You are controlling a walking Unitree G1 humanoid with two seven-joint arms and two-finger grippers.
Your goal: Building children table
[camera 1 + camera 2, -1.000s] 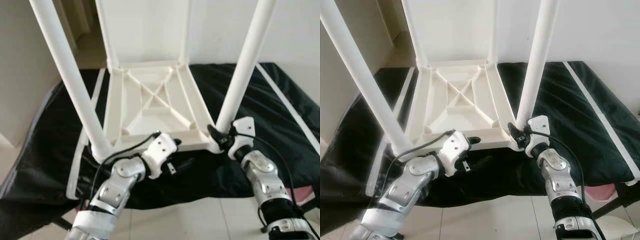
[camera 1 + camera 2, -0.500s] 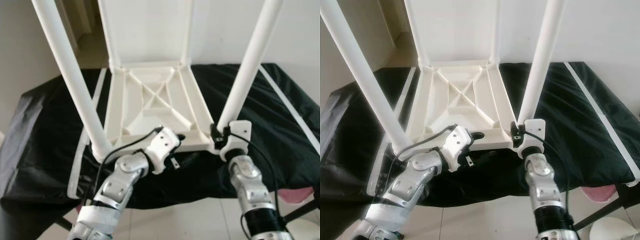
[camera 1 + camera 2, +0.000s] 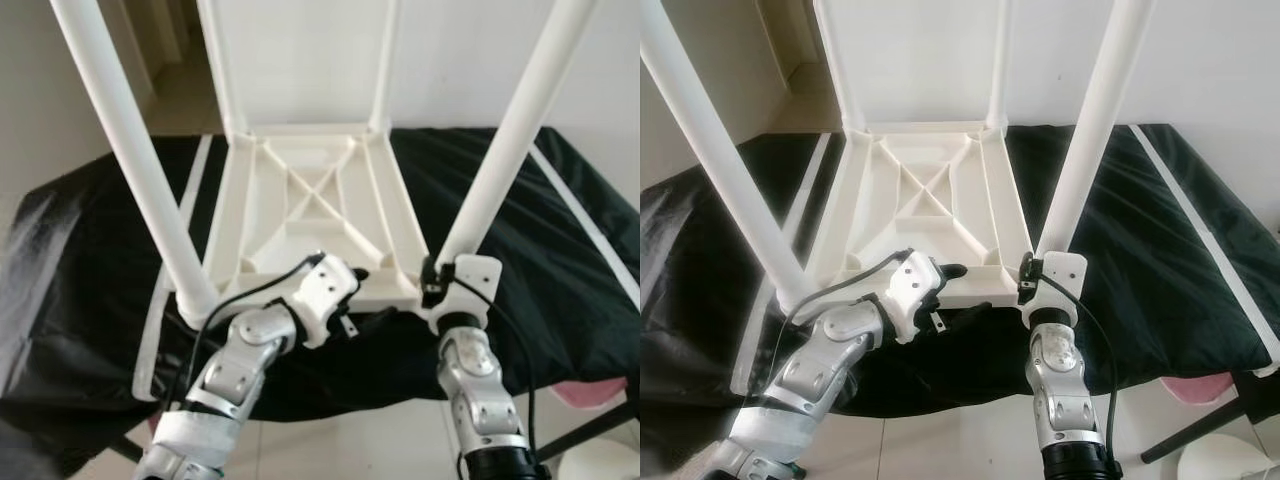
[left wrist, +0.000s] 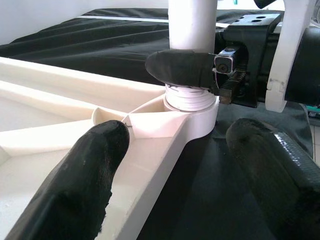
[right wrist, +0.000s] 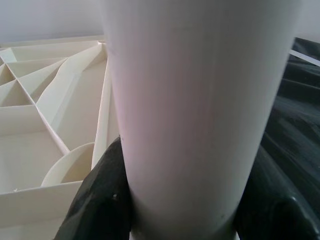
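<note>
The tops of all four legs run out of frame, and the far two are mostly just thin white strips against the wall. The upside-down white table point(image 3: 315, 215) lies ribbed side up on a surface covered in black cloth point(image 3: 1160, 250), with pale tiled floor point(image 3: 970, 440) below and a doorway off to the back left. The right end effector point(image 4: 200, 70) is clamped around the base of the near right leg point(image 3: 505, 140), right where it meets the threaded corner socket; in the right wrist view its fingers point(image 5: 97, 200) hug both sides of the tube. The left end effector point(image 4: 185, 170) sits spread apart at the near edge of the table frame, one finger over the rim, gripping nothing. The near left leg point(image 3: 135, 160) stands in its corner, well apart from both.
</note>
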